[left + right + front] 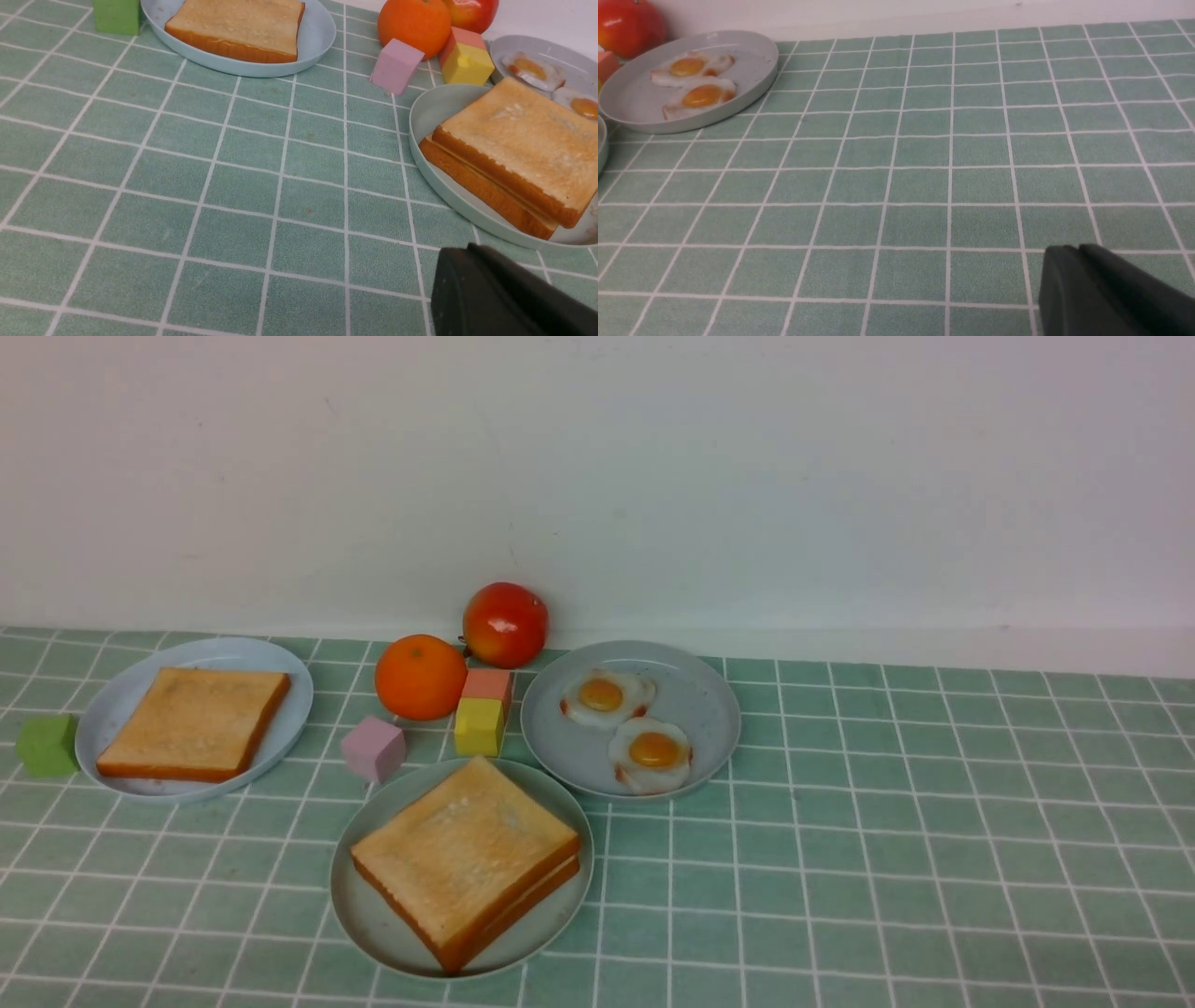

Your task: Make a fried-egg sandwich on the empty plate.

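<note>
The pale mint-green plate (350,905) lies at the front centre and holds two stacked square toast slices (464,859). A thin pale layer shows between the slices; I cannot make out an egg there. The stack (518,144) and the plate (430,112) also show in the left wrist view. My left gripper (467,249) is shut and empty, low over the tablecloth short of that plate. My right gripper (1073,249) is shut and empty over bare cloth, far from the plates. Neither gripper shows in the front view.
A grey-blue plate (700,700) holds two loose fried eggs (607,697). A pale blue plate (112,709) at the left holds one toast slice (194,721). An orange (420,677), a red fruit (505,623) and pink (373,748), yellow (480,726) and green (45,744) cubes stand nearby.
</note>
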